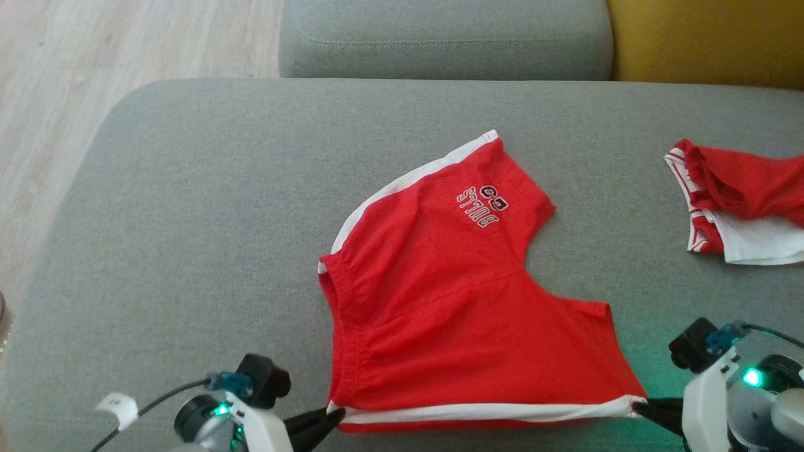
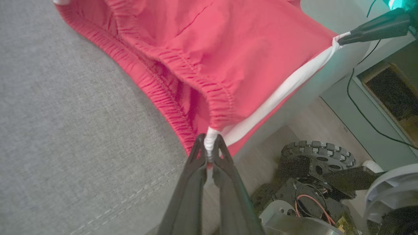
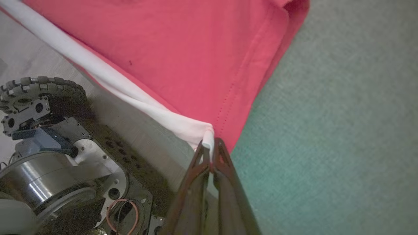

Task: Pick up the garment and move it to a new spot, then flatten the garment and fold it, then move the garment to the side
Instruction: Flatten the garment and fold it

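Writing: red shorts [image 1: 452, 301] carry white lettering [image 1: 478, 210] that reads "BULLS", upside down from the head view. A small black and white emblem [image 1: 494, 196] sits just beside it and is not legible.
Shorts, place: spread on the grey seat cushion [image 1: 207, 207], about mid-width. The printed leg points away from the robot, and the near white stripe [image 1: 490, 412] is pulled taut along the cushion's front edge.
Left gripper [image 1: 336, 414]: pressed together on the stripe's left end, at the waistband corner.
Right gripper [image 1: 637, 407]: pressed together on the stripe's right end, at the leg hem corner.
Left wrist view adds: the gathered elastic waistband [image 2: 163, 94], gaping in two layers. It also shows a studded wheel [image 2: 318, 153] of the base on wood floor below the cushion edge.
Right wrist view adds: the hem stitching, and a strip of white cloth nipped between the fingertips.
Head view adds: a second garment [image 1: 741, 201], red and white and crumpled, at the cushion's right edge, well apart from the shorts.
Edges: back cushion [image 1: 446, 37] at the far side, yellow cushion [image 1: 703, 37] at the far right, wood floor [image 1: 94, 63] to the left.
Open room: bare cushion left of the shorts and beyond them.
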{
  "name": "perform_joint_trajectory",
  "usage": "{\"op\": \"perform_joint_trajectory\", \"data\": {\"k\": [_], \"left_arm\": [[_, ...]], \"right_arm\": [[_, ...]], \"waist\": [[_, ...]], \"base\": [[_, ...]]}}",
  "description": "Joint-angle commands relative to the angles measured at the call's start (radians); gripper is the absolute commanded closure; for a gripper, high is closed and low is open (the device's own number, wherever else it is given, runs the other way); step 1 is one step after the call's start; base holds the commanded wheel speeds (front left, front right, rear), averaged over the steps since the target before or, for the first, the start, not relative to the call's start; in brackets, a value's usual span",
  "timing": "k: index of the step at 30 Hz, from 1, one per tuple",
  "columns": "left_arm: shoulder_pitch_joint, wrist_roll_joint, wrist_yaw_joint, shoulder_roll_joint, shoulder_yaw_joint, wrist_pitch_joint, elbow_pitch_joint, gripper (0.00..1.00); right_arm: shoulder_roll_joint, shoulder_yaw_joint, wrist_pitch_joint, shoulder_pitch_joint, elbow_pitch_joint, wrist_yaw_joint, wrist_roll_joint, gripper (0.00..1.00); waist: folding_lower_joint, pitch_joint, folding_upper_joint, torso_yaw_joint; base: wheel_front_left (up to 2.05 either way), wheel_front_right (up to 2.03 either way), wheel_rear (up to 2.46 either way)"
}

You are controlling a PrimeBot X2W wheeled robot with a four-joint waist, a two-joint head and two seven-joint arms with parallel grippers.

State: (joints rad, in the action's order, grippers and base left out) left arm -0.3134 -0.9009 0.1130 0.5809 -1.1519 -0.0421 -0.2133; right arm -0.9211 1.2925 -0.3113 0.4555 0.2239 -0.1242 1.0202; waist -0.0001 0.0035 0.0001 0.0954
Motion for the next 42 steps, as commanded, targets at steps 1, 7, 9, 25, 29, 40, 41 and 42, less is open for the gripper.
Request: {"op": "perform_joint_trajectory", "data": {"k": [1, 7, 9, 25, 29, 40, 41, 42], "left_arm": [[-0.037, -0.007, -0.012, 0.052, 0.042, 0.005, 0.047, 1.00], [-0.061, -0.011, -0.035, 0.067, 0.083, 0.038, 0.104, 1.00], [-0.076, -0.015, -0.040, 0.071, 0.100, 0.044, 0.121, 1.00], [-0.226, -0.041, -0.060, 0.058, 0.223, 0.085, 0.208, 1.00], [-0.269, -0.029, -0.050, 0.036, 0.226, 0.088, 0.193, 1.00], [-0.370, -0.010, -0.027, -0.072, 0.225, 0.123, 0.078, 1.00], [-0.377, -0.006, -0.027, -0.081, 0.226, 0.129, 0.065, 1.00], [-0.385, -0.002, -0.025, -0.090, 0.224, 0.134, 0.052, 1.00]], "right_arm": [[-0.060, -0.012, -0.014, 0.022, -0.029, -0.007, 0.027, 1.00], [-0.068, -0.025, 0.004, 0.135, -0.055, -0.007, 0.050, 1.00], [-0.066, -0.034, 0.002, 0.181, -0.057, -0.007, 0.056, 1.00], [-0.010, -0.065, 0.001, 0.510, 0.020, -0.007, 0.077, 1.00], [0.012, -0.052, 0.005, 0.590, 0.070, -0.007, 0.045, 1.00], [0.075, -0.019, 0.048, 0.738, 0.197, -0.007, -0.045, 1.00], [0.080, -0.017, 0.050, 0.747, 0.208, -0.007, -0.052, 1.00], [0.085, -0.016, 0.053, 0.755, 0.219, -0.007, -0.060, 1.00]], "waist": [[0.0001, 0.007, -0.0001, -0.004], [0.0001, 0.032, -0.0001, 0.002], [0.0001, 0.050, -0.0001, 0.005], [0.0001, 0.177, -0.0001, 0.076], [0.0001, 0.221, -0.0001, 0.103], [0.0001, 0.327, -0.0001, 0.171], [0.0001, 0.336, -0.0001, 0.176], [0.0001, 0.345, -0.0001, 0.180]], "base": [[0.00, 0.00, 0.00], [0.00, 0.00, 0.00], [0.00, 0.00, 0.00], [0.00, 0.00, 0.00], [0.00, 0.00, 0.00], [0.00, 0.00, 0.00], [0.00, 0.00, 0.00], [0.00, 0.00, 0.00]]}}
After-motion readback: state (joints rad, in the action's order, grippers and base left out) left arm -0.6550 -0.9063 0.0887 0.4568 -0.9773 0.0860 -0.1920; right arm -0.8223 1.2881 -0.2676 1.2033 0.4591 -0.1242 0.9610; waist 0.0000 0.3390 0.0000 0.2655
